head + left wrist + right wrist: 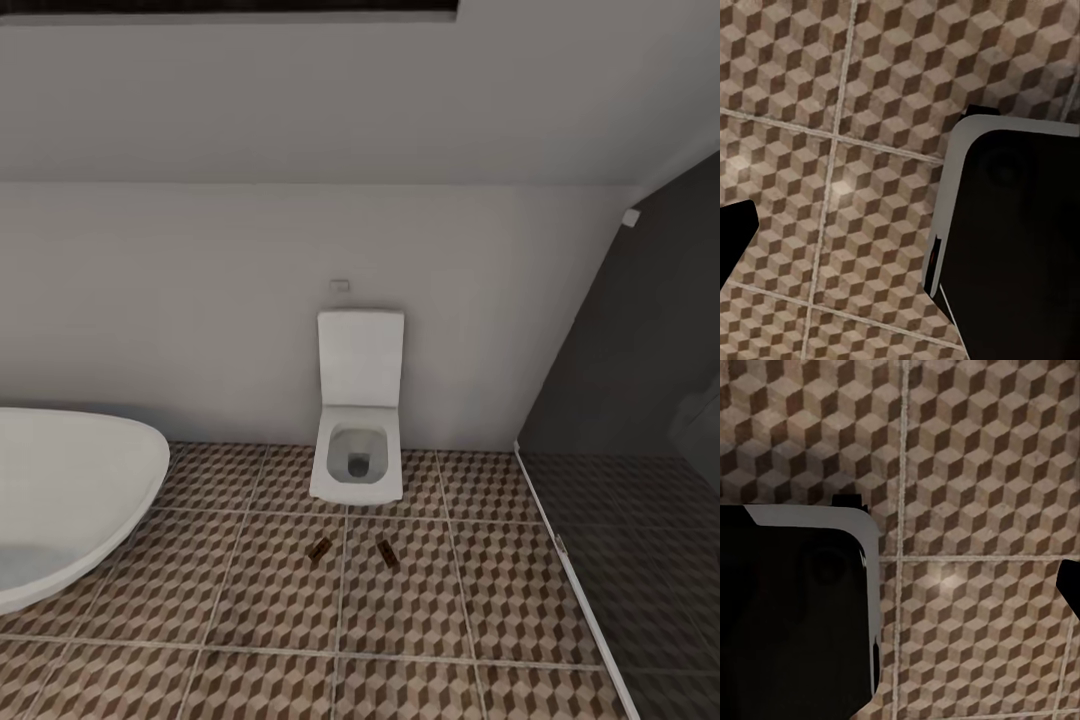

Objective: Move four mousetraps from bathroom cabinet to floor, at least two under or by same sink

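We find no brand, label or readable writing anywhere; the nearest thing is a small pale rectangular plate [341, 286] on the white wall [200, 300] above the toilet, and it is blank as far as we can tell. In the head view two mousetraps lie flat on the bathroom floor [250, 600], just in front of the white wall-hung toilet [359, 420] whose lid stands upright against the wall. The left mousetrap [320, 549] and the right mousetrap [387, 552] are tiny brown boards with darker parts on top (too small for us to make out the wire), each turned at a slant, the two near one another but apart, one on either side of a pale grout line. The floor shows large square tiles printed with a brown, beige and white cube pattern. At the left edge the rounded end of a white bathtub [70, 500] comes over the tiles, and at the right a dark glass panel [640, 400] stands on a pale sill, with the tile pattern showing dimmer behind it. In the left wrist view we look onto the same patterned tiles past a large black body with a light grey rim [1012, 240], and a black tip shows at one edge; in the right wrist view a like black, grey-rimmed body [795, 615] covers part of the tiles. Whether the fingers of either gripper are spread or closed we cannot tell.
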Controlling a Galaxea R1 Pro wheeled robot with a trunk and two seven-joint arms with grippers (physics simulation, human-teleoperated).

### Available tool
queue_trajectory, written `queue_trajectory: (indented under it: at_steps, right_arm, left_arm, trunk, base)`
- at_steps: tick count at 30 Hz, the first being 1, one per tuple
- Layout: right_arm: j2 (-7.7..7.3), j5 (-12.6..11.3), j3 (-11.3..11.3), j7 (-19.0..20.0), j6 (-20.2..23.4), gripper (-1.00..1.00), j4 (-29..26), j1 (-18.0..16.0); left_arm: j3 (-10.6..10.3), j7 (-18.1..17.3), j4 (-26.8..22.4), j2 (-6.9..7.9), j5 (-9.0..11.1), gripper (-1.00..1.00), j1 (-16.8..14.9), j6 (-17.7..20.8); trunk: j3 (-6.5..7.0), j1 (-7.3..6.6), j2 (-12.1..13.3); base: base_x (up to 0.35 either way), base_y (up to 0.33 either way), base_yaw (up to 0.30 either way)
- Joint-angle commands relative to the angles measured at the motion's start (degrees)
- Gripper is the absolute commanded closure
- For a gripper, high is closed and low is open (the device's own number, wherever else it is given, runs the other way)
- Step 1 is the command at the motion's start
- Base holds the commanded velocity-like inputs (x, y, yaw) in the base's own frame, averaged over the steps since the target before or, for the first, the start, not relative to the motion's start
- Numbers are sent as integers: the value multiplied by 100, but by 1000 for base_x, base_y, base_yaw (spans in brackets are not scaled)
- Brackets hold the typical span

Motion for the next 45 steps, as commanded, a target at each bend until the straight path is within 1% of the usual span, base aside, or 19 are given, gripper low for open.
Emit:
queue_trajectory:
  at_steps: [1, 45]
  right_arm:
    - [-1, 59, -47, -12, -21, -100, 9, -5]
    - [7, 49, -47, -4, -29, -100, 9, 31]
  left_arm:
    - [-49, -6, 22, -3, 38, -100, -7, -32]
    - [-49, -3, 16, -13, 42, -100, -6, -31]
  trunk:
    - [0, 3, -10]
    - [415, 3, -10]
  base:
    - [0, 0, 0]
    - [0, 0, 0]
